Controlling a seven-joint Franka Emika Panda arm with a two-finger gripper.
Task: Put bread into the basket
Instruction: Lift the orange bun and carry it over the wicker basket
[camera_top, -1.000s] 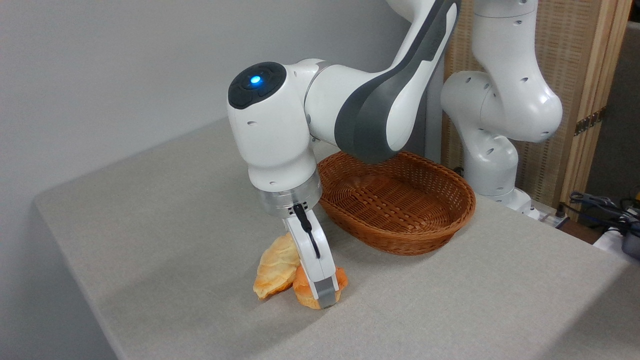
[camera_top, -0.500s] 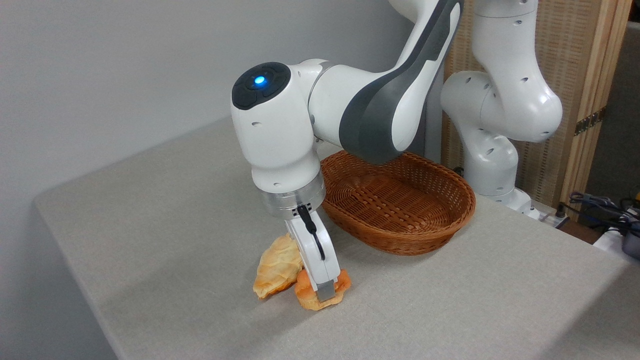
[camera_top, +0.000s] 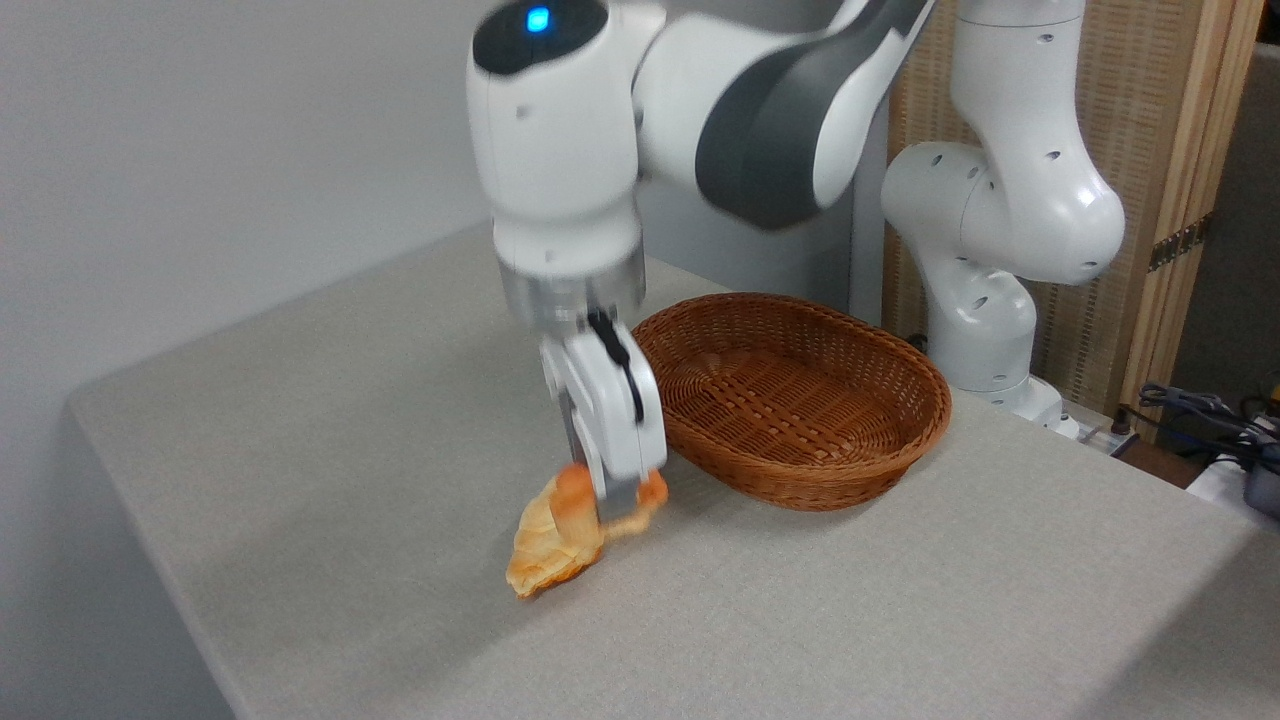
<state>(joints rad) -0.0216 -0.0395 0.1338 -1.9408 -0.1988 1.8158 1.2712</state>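
The gripper (camera_top: 618, 495) pinches the bun (camera_top: 572, 491) between its two fingers. The bun is up off the table (camera_top: 330, 440), just a little way, and its orange sides poke out on both sides of the near finger. The arm looks blurry, so it seems to be moving.

The pastry (camera_top: 545, 548) lies on the table at about 7 o'clock from the bun. In this view the two overlap, and it is hard to tell if they touch. The basket (camera_top: 800, 400) sits at about 2 o'clock from the bun, near but not touching. It looks empty.

Here is what could go wrong. The bun is round and soft, so it may slip out if the grip is weak or only at the edge. If the arm goes too fast, the bun may wobble and fall back on the table. If the pastry is stuck to the bun, it may get dragged along. The bun also hangs low. If the arm goes sideways before going up more, the bun may bump the basket's rim and get knocked loose, or push the basket away.
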